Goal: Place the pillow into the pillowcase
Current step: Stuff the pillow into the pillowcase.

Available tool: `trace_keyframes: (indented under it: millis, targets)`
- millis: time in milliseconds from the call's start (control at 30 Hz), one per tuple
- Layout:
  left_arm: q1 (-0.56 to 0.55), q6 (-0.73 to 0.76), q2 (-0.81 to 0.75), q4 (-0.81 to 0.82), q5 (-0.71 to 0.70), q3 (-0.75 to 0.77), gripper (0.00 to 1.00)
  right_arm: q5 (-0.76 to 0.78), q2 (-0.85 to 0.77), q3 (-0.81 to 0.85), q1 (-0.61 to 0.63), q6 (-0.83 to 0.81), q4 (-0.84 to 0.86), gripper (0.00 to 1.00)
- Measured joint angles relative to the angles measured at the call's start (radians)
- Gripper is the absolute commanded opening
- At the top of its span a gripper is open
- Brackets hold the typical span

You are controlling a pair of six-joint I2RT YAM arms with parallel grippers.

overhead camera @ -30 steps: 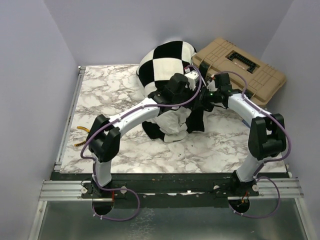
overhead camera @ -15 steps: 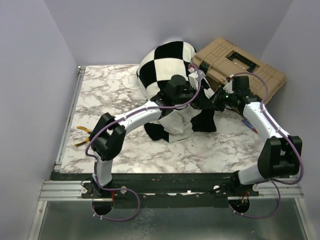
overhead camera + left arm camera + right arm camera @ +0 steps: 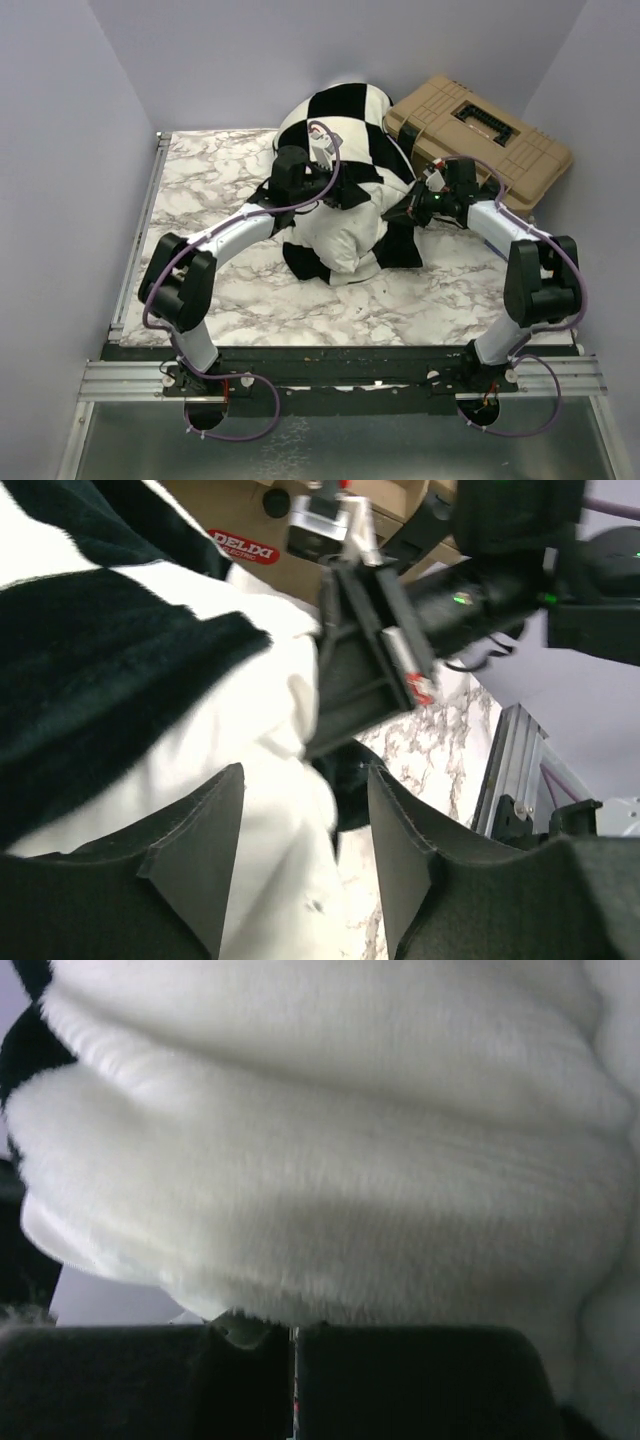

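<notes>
Marble table (image 3: 215, 170), and the left arm bows in from its left side, elbow out, wrist over the checkered pillowcase (image 3: 340, 115). The left gripper (image 3: 305, 780) is spread apart with nothing between the fingers, just close over the fabric. Only its wrist cam shows that gap; the overhead view hides it. The case sits mid-table, its loose white fabric bulging at the near end, no pillow sticking out. The right arm hooks in from the right, and the right gripper (image 3: 405, 213) looks squeezed tight on the pillowcase's black edge, beside the tan case (image 3: 480, 140). Its own cam shows only white fuzz.
</notes>
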Motion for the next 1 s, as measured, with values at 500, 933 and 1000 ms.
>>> trace_keyframes:
  millis: [500, 933, 1000]
  targets:
    - [-0.106, 0.161, 0.130, -0.187, -0.243, 0.131, 0.40, -0.047, 0.052, 0.077, 0.000, 0.010, -0.026, 0.00]
    - [-0.166, 0.169, 0.383, -0.151, -0.254, 0.374, 0.00, 0.013, -0.360, -0.015, -0.071, -0.005, -0.211, 0.00]
    - [-0.179, 0.175, 0.383, -0.121, -0.254, 0.348, 0.00, 0.010, -0.353, -0.015, -0.073, 0.026, -0.192, 0.00]
